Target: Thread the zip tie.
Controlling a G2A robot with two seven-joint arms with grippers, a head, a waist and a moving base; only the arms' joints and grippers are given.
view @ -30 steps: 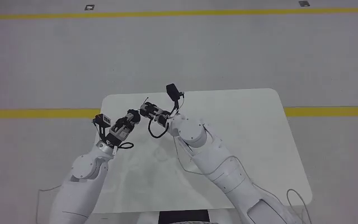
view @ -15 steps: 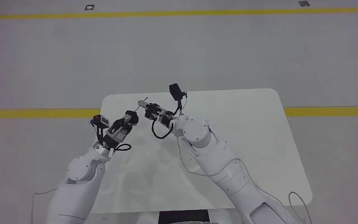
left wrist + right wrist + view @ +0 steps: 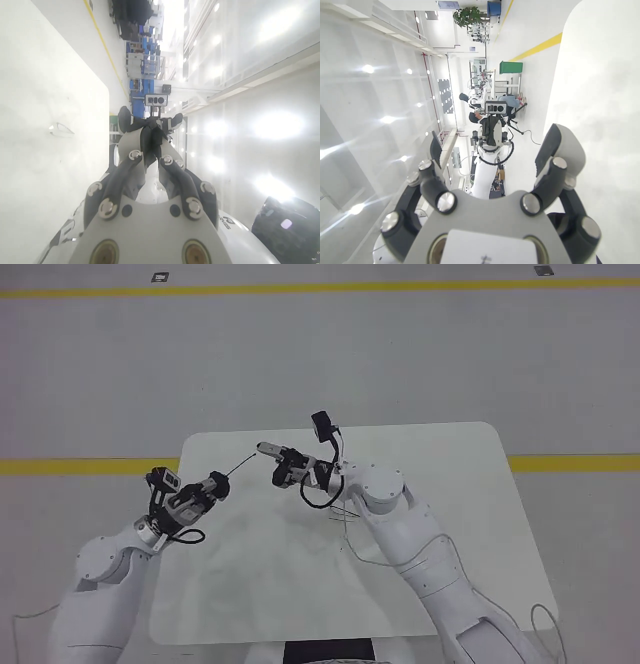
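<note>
A thin black zip tie (image 3: 240, 465) sticks out from my left gripper (image 3: 217, 484) toward the right gripper, above the left part of the white table (image 3: 450, 514). In the left wrist view the left gripper (image 3: 150, 152) is shut on the black zip tie (image 3: 150, 140). My right gripper (image 3: 268, 450) hangs just past the tie's free tip, apart from it. The right wrist view shows the right gripper (image 3: 495, 150) open, with nothing between its fingers (image 3: 552, 145). The two grippers face each other.
The table's left edge and rounded far-left corner (image 3: 190, 444) lie close to the left arm. A small clear scrap (image 3: 61, 128) lies on the tabletop. A yellow floor line (image 3: 80, 466) runs behind the table. Bare tabletop stretches to the right.
The two grippers, close together a second ago, have drawn apart. The left arm pulled back to the left with the zip tie; the right gripper shifted slightly right and away from it.
</note>
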